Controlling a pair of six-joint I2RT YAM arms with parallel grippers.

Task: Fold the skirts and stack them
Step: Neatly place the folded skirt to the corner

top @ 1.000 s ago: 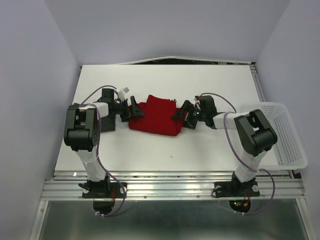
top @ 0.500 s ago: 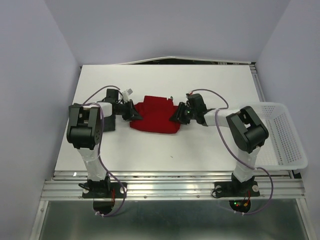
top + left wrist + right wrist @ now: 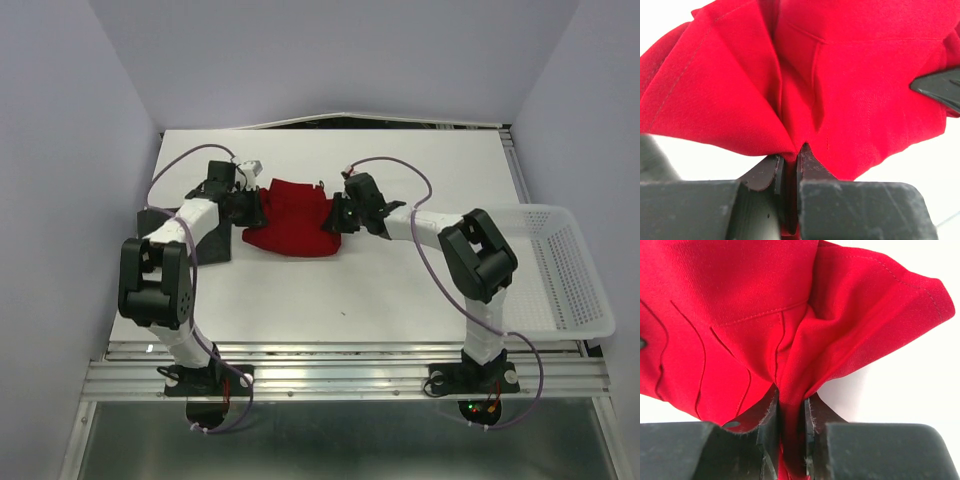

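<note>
Whereas it was only being flanked a second ago, the red skirt [image 3: 290, 218], bunched on the table [image 3: 400, 290], is being pinched at either edge by the left gripper [image 3: 788, 159] and right gripper [image 3: 790, 401]; it is seemingly being moved left for stacking.

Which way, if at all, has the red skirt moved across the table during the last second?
Yes. The red skirt has shifted left and toward the far edge of the table, farther from the white mesh basket.

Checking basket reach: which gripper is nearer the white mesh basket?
Right. The right gripper, shut on the red skirt, sits left of the basket; the left gripper clamps the skirt's opposite edge, farther away.
</note>
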